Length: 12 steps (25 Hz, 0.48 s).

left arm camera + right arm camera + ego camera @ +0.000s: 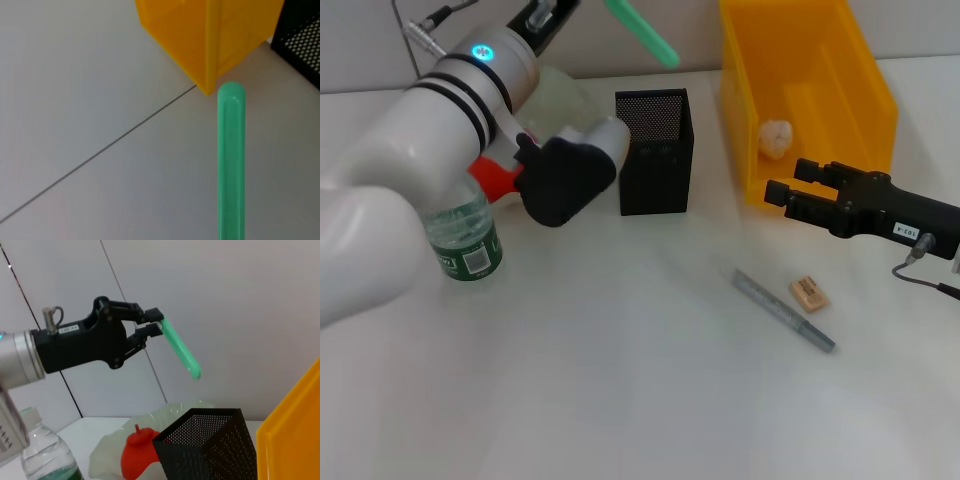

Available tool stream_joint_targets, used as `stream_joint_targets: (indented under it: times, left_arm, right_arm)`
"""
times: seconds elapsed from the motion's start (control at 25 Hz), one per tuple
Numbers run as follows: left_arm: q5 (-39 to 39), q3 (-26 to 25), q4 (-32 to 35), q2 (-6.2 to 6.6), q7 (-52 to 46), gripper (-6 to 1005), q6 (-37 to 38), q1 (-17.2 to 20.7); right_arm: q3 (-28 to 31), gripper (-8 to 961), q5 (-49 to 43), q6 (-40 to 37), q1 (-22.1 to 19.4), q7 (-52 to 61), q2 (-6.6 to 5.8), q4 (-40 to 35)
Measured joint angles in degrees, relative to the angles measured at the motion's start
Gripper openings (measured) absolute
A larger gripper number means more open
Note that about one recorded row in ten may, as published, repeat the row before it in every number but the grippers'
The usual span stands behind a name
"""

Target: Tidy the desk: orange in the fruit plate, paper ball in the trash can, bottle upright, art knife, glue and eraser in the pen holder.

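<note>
The trash can (820, 80), the largest thing on the white desk (620, 400), stands just to the right of the pen holder (655, 150), with a narrow gap between them; the paper ball (776, 138) lies inside it. To the left of the pen holder, the fruit plate (115, 450) is largely hidden by the left arm in the head view, and the orange (137, 452) is seen resting in it. The bottle (465, 240) stands upright to the left of and nearer than the pen holder. The left gripper (155, 324) is raised above the pen holder, a little behind it, and its jaws are closed narrowly on one end of a green stick (642, 32), which slants down toward the holder's open top. The right gripper (782, 185) is held low, to the right of the pen holder and in front of the trash can, its jaws parted and holding nothing. A grey art knife (785, 312) lies flat on the desk, right of and nearer than the pen holder, and the eraser (809, 293) lies just beside it on its far side.
</note>
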Motion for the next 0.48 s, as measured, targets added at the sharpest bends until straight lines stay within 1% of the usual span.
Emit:
stream_joint_targets:
  times: [0.16,0.36,0.48]
  left_arm:
    - [1.6,1.4,-1.3,-0.07,0.0,184,-2.5,0.2]
    - [2.3,3.0,-5.3,-0.13,0.2,184,-7.2,-1.1]
    - [4.1,3.3,-7.3,-0.27,0.0,184,-9.5,-1.5]
  right_arm:
    - [-0.1,740,0.0,0.3,0.0,0.0,-0.04,0.1]
    - [-0.2,740,0.1,0.6,0.0,0.0,-0.06,0.1]
    - [-0.1,740,0.1,0.8,0.0,0.1,-0.07,0.1]
